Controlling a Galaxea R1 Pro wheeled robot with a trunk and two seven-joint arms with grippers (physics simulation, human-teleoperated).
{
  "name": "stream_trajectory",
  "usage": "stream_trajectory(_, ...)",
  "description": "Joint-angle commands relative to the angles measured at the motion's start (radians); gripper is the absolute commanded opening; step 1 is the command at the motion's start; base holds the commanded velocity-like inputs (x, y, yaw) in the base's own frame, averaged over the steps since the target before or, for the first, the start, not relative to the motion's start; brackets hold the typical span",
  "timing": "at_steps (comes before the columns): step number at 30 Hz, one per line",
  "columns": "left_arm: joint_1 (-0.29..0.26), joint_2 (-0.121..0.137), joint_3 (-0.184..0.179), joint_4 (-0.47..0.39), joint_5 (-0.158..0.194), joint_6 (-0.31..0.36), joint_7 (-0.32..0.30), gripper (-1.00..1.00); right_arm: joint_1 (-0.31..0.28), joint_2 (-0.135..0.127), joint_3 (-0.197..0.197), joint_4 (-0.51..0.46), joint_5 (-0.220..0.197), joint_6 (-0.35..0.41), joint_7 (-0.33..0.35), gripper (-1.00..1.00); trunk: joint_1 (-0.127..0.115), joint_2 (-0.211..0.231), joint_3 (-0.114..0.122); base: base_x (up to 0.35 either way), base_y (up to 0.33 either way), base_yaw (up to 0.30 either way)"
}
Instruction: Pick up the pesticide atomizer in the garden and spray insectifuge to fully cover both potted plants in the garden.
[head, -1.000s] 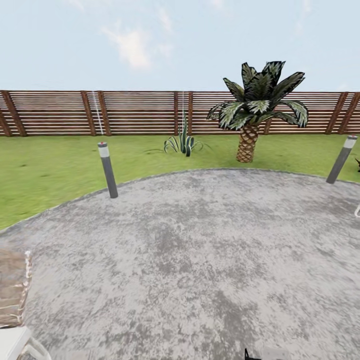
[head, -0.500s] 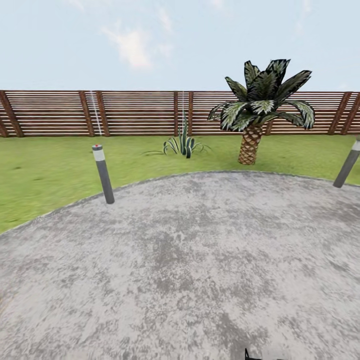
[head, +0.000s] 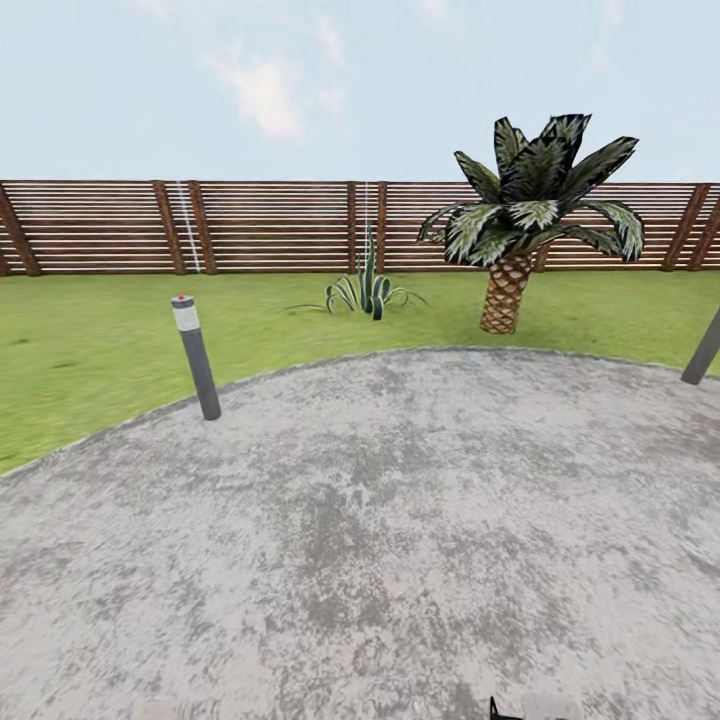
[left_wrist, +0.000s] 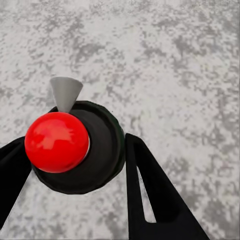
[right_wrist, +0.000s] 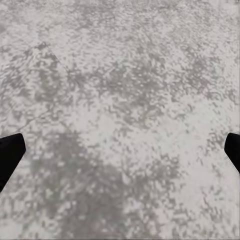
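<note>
Head view: chair gone; palm (head: 530, 215) shifted right.

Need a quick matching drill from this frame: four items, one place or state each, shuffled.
Items:
1. palm
2. agave
3. atomizer
4. post with red top

Places or states:
A. between the left gripper's jaws
B. at the patio's edge, beside the lawn
C. on the lawn, scaly trunk, nearer than the fence
D. low and spiky, on the grass before the fence

Pairs: 1-C, 2-D, 3-A, 4-B
</note>
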Motion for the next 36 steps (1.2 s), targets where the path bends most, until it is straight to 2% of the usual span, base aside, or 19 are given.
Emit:
stream_trajectory(1, -0.001, 0.000, 0.004, 0.001, 0.006, -0.002, -0.008, -1.00, -0.001, 0.000, -0.005, 0.001, 0.010, -0.002, -0.004, 1.00, 0.000, 0.000, -0.001, 0.340, 0.000, 0.000)
stream_trajectory(36, -0.001, 0.011, 0.004, 0.001, 0.003, -0.001, -0.005, -1.00, -0.001, 0.001, -0.004, 0.001, 0.013, -0.001, -0.004, 1.00, 0.000, 0.000, -0.001, 0.340, 0.000, 0.000)
